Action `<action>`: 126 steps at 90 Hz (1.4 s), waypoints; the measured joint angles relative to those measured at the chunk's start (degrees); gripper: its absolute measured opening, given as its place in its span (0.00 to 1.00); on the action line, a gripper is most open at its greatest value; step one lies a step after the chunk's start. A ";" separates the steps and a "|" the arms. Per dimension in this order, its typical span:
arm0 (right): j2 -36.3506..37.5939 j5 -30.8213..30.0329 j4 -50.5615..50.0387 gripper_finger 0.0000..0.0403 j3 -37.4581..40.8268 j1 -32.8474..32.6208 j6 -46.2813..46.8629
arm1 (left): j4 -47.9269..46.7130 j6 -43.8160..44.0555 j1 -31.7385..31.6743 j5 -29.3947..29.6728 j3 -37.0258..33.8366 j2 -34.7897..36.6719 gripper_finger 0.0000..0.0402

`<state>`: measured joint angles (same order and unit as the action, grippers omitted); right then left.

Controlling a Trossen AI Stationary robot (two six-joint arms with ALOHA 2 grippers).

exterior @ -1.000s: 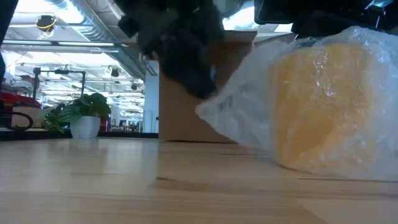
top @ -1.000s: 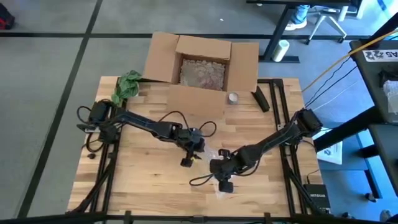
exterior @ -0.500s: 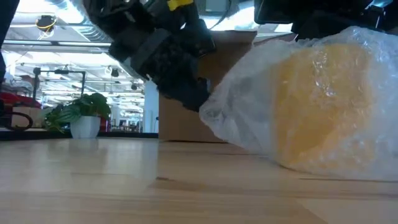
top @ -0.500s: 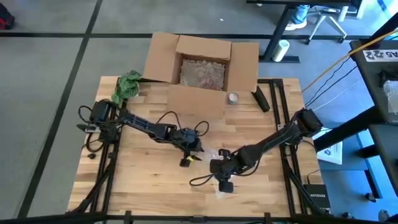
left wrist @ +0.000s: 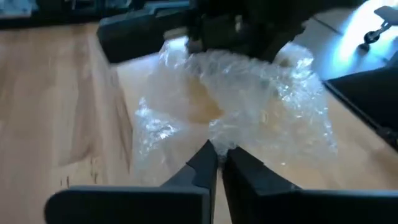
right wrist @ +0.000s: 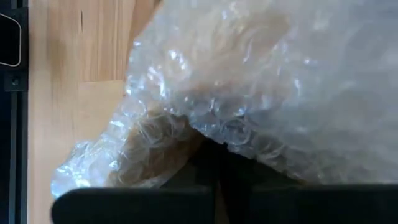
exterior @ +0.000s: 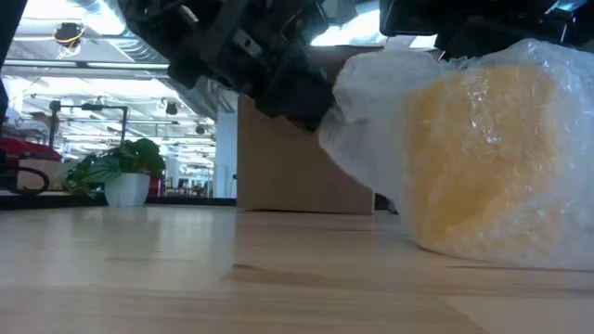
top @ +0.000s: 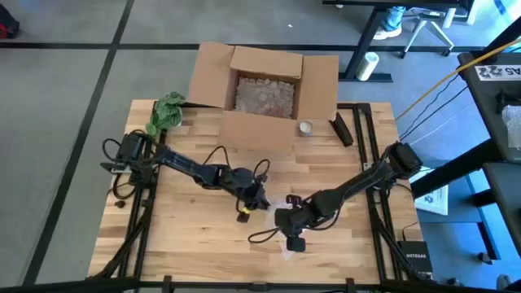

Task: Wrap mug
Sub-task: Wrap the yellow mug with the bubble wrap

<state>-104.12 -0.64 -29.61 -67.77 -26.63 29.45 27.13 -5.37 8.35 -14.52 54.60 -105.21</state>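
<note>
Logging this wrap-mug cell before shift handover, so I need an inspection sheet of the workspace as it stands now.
Surface: wooden table, bare at the front.
Job's things: yellow mug under bubble wrap, lying near the table's front middle.
Clutter: open cardboard box, green plant, small roll, dark bar.
Grippers: left gripper pinching the wrap's edge; right gripper at the bundle, wrap covers its fingers.
Cables: loose loops beside both arms.
Surroundings: desk legs, chair base, grey floor.

Yellow mug (exterior: pixel 483 158) swathed in clear bubble wrap (left wrist: pixel 249 93), resting on the wooden table, one wrap edge lifted sideways
</note>
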 joint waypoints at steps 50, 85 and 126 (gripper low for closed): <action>-0.04 -0.48 1.65 0.00 0.11 0.00 -1.51 | 2.06 -5.15 3.28 -5.15 4.76 -0.04 0.00; -0.42 -2.48 -3.06 0.00 -5.35 0.11 -4.63 | 2.82 -3.45 3.44 -9.95 5.74 -3.34 0.00; -0.22 -5.25 -18.92 0.00 -15.47 0.07 -6.01 | 2.43 -3.84 4.03 -10.36 6.79 -4.13 0.00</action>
<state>-104.33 -5.89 -48.52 -83.24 -26.57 23.44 29.56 -9.21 12.38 -24.88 61.39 -109.34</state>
